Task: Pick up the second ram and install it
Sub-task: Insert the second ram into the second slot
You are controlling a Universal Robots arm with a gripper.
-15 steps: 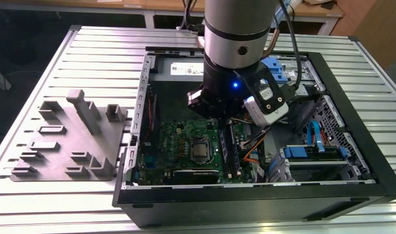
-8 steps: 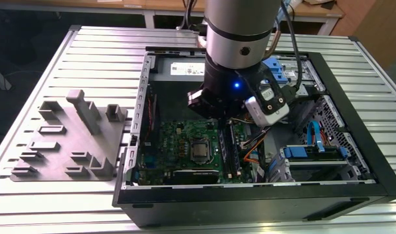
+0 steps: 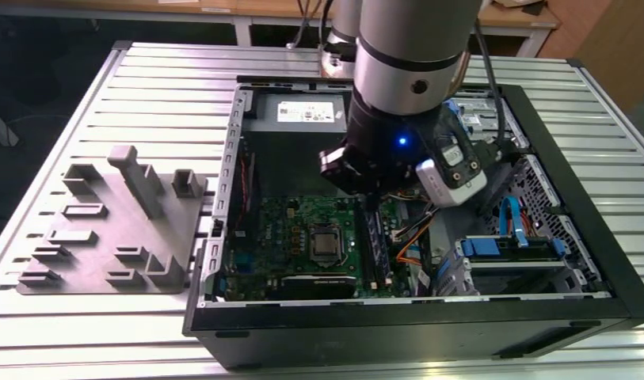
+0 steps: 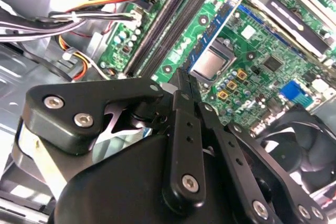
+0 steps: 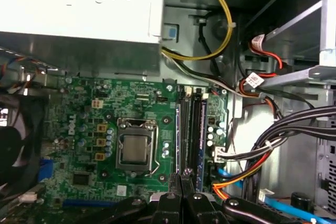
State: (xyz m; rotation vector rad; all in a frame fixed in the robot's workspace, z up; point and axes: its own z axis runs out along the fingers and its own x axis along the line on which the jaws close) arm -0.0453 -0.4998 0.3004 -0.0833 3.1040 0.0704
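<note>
A computer case (image 3: 406, 336) is lying on the slatted table (image 3: 163, 79), its green motherboard (image 3: 284, 226) facing up; a grey fixture plate (image 3: 89, 253) is sitting beside it.

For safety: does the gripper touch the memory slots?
Cannot tell: in the first wrist view the gripper overlaps the memory slots, with neither contact nor gap plain.

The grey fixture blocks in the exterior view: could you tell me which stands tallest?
The narrow upright slab on the fixture plate; it rises well above the short post beside it and the low blocks around.
</note>
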